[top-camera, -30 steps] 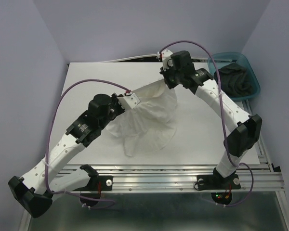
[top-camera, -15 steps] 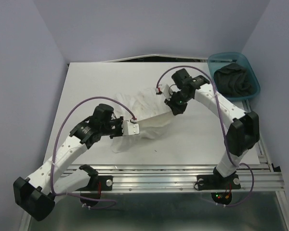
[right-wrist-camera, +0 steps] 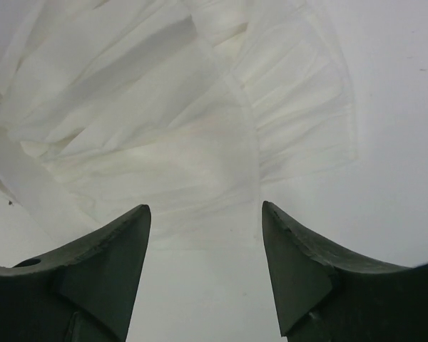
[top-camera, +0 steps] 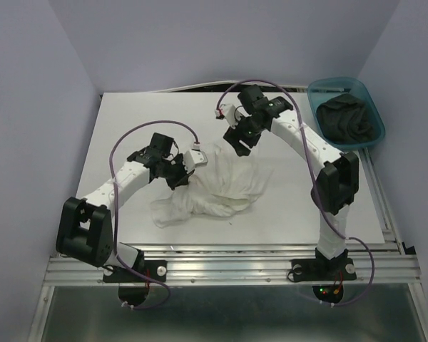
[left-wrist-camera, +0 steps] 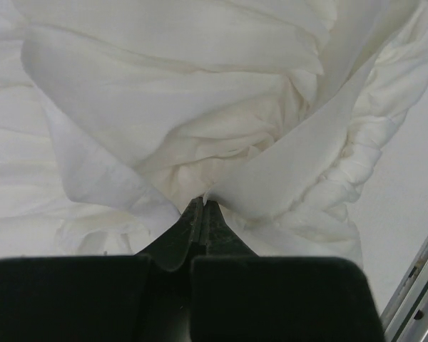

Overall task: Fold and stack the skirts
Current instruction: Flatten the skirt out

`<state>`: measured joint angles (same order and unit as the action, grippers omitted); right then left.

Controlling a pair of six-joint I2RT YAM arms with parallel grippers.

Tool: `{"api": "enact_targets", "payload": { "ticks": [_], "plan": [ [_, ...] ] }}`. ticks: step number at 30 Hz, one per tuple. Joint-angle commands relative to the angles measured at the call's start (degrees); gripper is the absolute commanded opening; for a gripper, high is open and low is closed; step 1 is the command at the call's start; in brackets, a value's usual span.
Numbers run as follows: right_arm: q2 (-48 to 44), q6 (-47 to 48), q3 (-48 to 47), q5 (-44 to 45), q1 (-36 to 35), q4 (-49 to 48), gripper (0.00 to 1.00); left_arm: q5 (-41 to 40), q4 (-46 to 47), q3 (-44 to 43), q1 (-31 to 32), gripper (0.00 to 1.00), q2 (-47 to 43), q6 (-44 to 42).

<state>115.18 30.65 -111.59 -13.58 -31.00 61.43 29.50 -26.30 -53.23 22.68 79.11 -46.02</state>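
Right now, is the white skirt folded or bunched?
Bunched, not folded. The white skirt lies in a crumpled heap; the left end effector pinches a gathered twist of it.

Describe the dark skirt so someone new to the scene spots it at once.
Find the white table; at its far right corner, seen from the top camera, sits a teal bin. The dark skirt is the crumpled bundle inside it. It is the only dark cloth; the white skirt lies heaped mid-table.
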Motion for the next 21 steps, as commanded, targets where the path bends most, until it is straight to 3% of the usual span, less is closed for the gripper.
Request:
{"api": "enact_targets", "payload": {
  "ticks": [1, 9, 12, 21],
  "plan": [
    [-7.7, -1.7, 3.1, 0.9, 2.1, -2.9, 0.69, 5.6, 1.9, -3.4, -4.4, 0.00, 2.0, 6.0],
    [-30.9, -2.7, 35.6, -5.4, 2.1, -16.9, 0.68, 6.5, 0.6, -6.5, -7.6, 0.00, 12.0, 12.3],
    [-34.5, -4.6, 42.9, -10.0, 2.1, -18.9, 0.68, 8.6, -2.0, -11.3, -9.0, 0.00, 21.2, 15.2],
    [-38.6, -13.9, 56.7, -11.6, 0.3, -32.8, 0.65, 10.8, -2.9, -14.4, -9.7, 0.00, 28.6, 19.8]
  ]
}}
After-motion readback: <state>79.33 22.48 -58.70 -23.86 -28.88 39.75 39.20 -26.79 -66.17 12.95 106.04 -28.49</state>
